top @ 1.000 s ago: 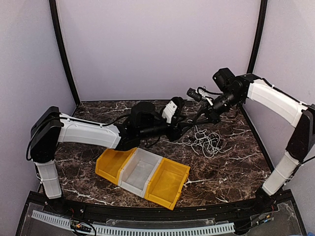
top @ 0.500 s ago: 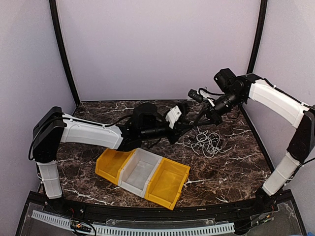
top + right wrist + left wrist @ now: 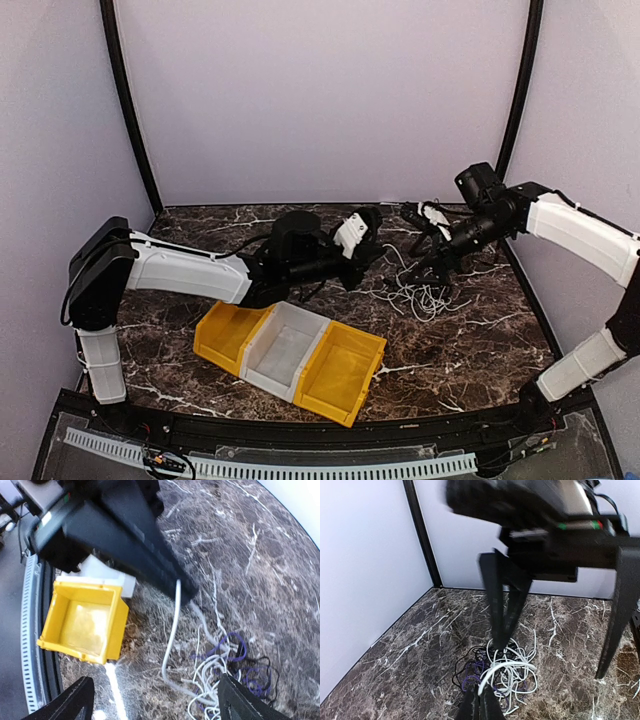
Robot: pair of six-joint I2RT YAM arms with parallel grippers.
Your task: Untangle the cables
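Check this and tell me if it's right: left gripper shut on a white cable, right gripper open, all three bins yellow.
Wrong on the bins. The top external view shows the middle bin is clear, and only the left bin and right bin are yellow. The rest stands: left gripper shut on the white cable, right gripper open.

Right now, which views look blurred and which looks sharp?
Top view: sharp, evenly lit. Left wrist view: right gripper smeared across the top, cables clearer. Right wrist view: table streaky, yellow bin washed out.
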